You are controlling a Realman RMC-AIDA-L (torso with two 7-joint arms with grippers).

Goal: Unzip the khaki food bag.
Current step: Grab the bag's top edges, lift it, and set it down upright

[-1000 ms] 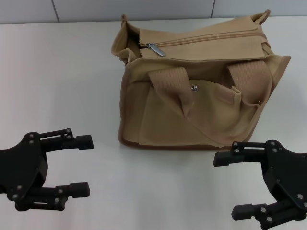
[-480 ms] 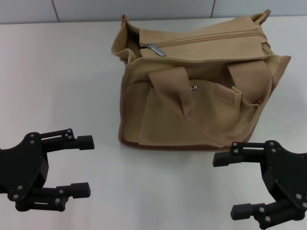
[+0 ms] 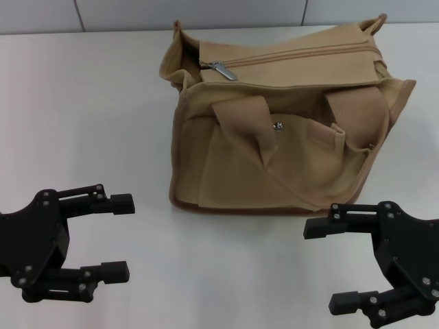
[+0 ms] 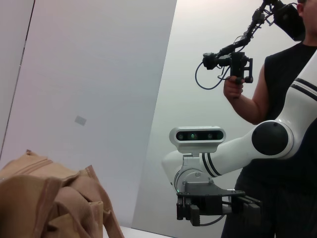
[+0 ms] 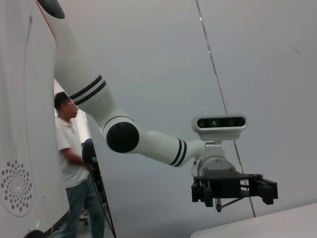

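Observation:
The khaki food bag (image 3: 274,137) stands upright on the white table (image 3: 82,103), right of centre. Its two webbing handles hang over the front pocket. The top zipper is shut, and its silver pull (image 3: 223,70) lies at the left end of the top. My left gripper (image 3: 122,238) is open and empty, low at the near left, apart from the bag. My right gripper (image 3: 324,266) is open and empty at the near right, just in front of the bag's bottom right corner. The left wrist view shows part of the bag (image 4: 44,203) and the right gripper (image 4: 218,210) farther off.
A grey tiled wall (image 3: 206,12) runs along the table's far edge. A person (image 4: 277,99) holding the handle of a teleoperation arm stands behind the robot. Another person (image 5: 69,148) stands to the side. The right wrist view shows the left gripper (image 5: 233,191) farther off.

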